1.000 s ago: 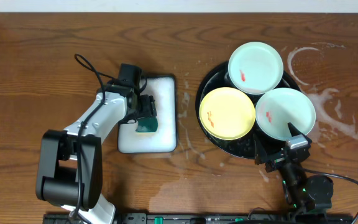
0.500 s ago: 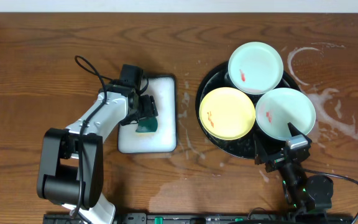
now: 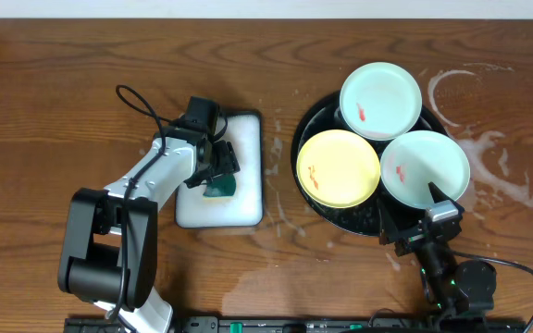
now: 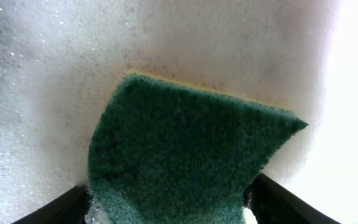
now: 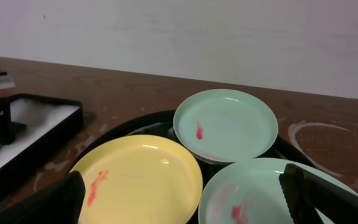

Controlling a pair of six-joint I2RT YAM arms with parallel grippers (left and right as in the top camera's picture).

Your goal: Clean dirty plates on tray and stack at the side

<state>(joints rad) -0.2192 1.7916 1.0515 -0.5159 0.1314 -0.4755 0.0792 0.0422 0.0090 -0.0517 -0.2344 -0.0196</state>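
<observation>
While my left gripper (image 3: 220,172) closes around the green sponge (image 4: 185,155) over the suds of the foam tray (image 3: 244,139), my right gripper (image 3: 415,213) hangs spread and empty. Just ahead of it three smeared plates (image 3: 338,168) sit on the black tray (image 3: 359,218). Loading the sponge, I judge; next it must reach a plate.

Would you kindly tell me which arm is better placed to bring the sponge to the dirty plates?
Left. The left tool is closing on the green sponge in the white foam tray, while the right tool stands open and empty at the rim of the black tray.
</observation>
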